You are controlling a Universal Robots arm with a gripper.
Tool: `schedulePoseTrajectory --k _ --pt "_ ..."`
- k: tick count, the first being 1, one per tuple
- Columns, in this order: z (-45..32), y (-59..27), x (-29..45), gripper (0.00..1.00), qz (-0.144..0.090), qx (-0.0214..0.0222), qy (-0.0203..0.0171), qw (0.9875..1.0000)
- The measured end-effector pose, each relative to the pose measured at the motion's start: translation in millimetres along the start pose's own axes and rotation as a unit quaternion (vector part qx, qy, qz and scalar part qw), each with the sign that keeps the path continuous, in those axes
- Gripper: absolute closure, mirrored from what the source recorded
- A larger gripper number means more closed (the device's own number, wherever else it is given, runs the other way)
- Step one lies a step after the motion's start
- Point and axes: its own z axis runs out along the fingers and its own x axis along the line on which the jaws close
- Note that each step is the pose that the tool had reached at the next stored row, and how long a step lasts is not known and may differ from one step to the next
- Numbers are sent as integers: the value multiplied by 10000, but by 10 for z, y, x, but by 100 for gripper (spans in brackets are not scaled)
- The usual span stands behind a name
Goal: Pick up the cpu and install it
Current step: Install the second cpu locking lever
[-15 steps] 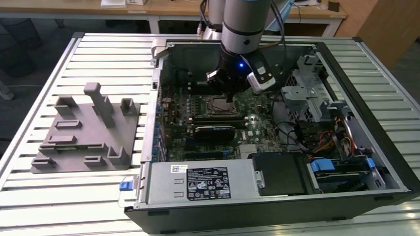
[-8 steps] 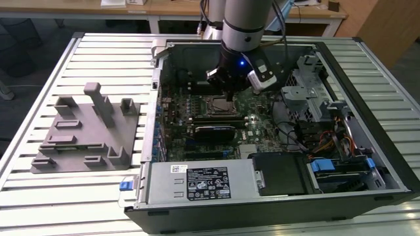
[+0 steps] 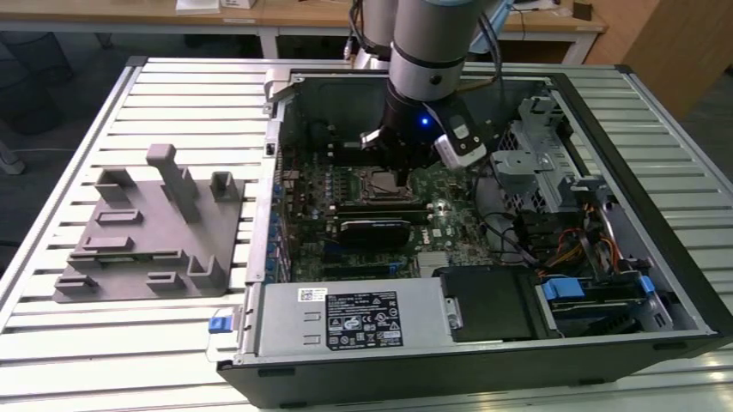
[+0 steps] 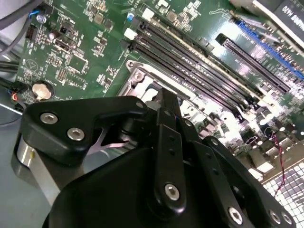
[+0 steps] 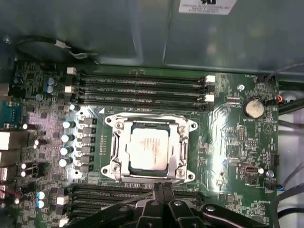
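My gripper (image 3: 396, 163) inside open PC case (image 3: 641, 283) on slatted metal table (image 3: 137, 343), cpu (image 5: 148, 148) seated in mobo socket, grip closed and empty, wooden desks (image 3: 298, 17) behind.

The exterior view looks down from high over the open computer case (image 3: 481, 215); both wrist views sit close above its motherboard (image 5: 228, 137), sharing the socket (image 5: 149, 147).

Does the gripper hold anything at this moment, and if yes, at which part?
Nothing seems held. The cpu lies inside the socket frame on the motherboard, and the gripper is beside the frame, apart from the chip.
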Motion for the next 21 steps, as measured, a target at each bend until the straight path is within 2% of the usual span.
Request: schedulePoseTrajectory --k 2,6,21 --pt "7 -9 16 89 1 -1 0 10000" --pt "21 -17 94 89 1 1 0 10000" --pt "29 -113 130 89 0 -5 0 10000"
